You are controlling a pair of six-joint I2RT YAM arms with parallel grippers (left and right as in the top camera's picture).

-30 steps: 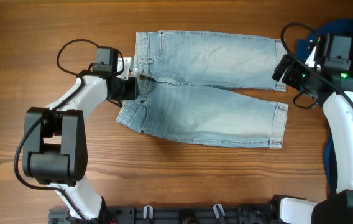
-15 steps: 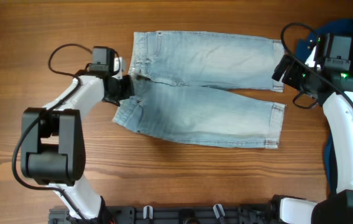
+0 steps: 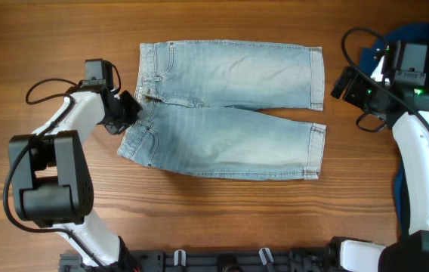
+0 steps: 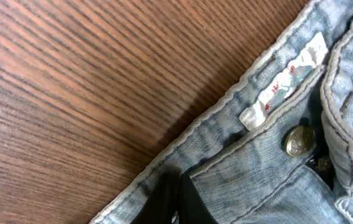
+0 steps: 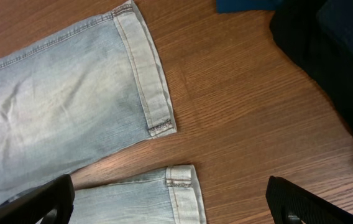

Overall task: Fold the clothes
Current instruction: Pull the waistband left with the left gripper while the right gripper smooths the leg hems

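The clothes [image 3: 222, 113], faded denim shorts, have slid left along the middle of the tabletop [image 3: 41, 30], waistband pinched tight in the left gripper [image 3: 129, 111]. Legs flat, cuffs clear of the right gripper [image 3: 343, 81], jaws wide and empty. Looks ready for folding.

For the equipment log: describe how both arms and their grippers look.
The left arm and right arm have white rounded shells and bulky black joints. A thin black cable loops loose near each wrist. The left gripper and right gripper are black. Small green lights glow on the right wrist.
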